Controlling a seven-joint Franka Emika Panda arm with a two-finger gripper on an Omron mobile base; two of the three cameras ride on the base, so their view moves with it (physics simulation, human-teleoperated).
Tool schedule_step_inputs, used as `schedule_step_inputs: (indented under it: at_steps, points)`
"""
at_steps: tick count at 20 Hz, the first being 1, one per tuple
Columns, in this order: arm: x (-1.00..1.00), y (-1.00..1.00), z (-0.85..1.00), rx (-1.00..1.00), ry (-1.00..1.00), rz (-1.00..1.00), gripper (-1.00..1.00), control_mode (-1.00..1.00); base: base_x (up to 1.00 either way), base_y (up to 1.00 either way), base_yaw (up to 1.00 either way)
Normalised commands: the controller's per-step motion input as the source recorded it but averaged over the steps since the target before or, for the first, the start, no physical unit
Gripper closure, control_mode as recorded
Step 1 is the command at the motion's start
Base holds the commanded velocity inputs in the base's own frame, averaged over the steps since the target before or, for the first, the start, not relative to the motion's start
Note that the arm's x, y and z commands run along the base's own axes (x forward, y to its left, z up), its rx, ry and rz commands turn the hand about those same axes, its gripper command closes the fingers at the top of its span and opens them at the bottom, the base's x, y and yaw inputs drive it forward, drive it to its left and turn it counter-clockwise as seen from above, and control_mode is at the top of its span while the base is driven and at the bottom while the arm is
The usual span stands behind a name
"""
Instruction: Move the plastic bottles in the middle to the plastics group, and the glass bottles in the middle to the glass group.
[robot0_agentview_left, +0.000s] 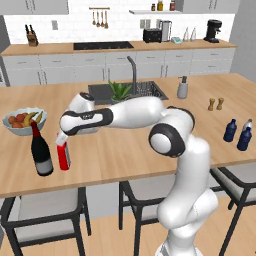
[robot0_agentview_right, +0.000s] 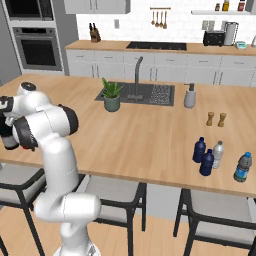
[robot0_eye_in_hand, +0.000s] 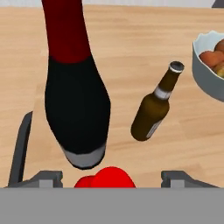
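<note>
While the arm reaches far left in the left base view, the gripper (robot0_agentview_left: 62, 139) sits at the top of the red bottle (robot0_agentview_left: 63, 156), which stands upright on the wooden island counter (robot0_agentview_left: 130, 150) just beside the tall dark wine bottle (robot0_agentview_left: 41, 152); whether the fingers touch the red bottle's neck cannot be told from here. A fruit bowl (robot0_agentview_left: 24, 121) sits behind the wine bottle. Far right on the same counter stand two navy-blue bottles (robot0_agentview_left: 230, 130), well apart from the red one, with a pale bottle partly hidden behind them. A soap dispenser (robot0_agentview_left: 183, 88) stands near the sink (robot0_agentview_left: 145, 90), and a small plant (robot0_agentview_left: 120, 91) sits at the sink's left. From the right base view, the two blue bottles (robot0_agentview_right: 199, 150) stand close together touching or nearly touching the pale grey bottle (robot0_agentview_right: 218, 154); a clear bottle with a blue label (robot0_agentview_right: 242, 167) stands to their right. Salt and pepper shakers (robot0_agentview_right: 216, 119) sit behind them. Through the hand view, the finger tips (robot0_eye_in_hand: 46, 178) are spread wide on either side of the red bottle's top (robot0_eye_in_hand: 106, 177), not pinching it. The wine bottle (robot0_eye_in_hand: 76, 105) rises just beyond, a brown beer bottle (robot0_eye_in_hand: 155, 107) stands to its right, and the fruit bowl's rim (robot0_eye_in_hand: 205, 76) shows at the edge.
</note>
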Motion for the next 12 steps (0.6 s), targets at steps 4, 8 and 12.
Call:
schedule_step_inputs:
  at_steps: [4,8,12]
  points:
    - [-0.02,-0.03,0.41,0.0,-0.01,0.0,-1.0,-1.0,0.0,0.0,0.0]
    - [-0.03,-0.13,0.49,0.0,0.0,0.0,-1.0,-1.0,0.0,0.0,0.0]
    - [-0.59,-0.86,0.16,0.02,-0.01,-0.13,-1.0,-1.0,0.0,0.0,0.0]
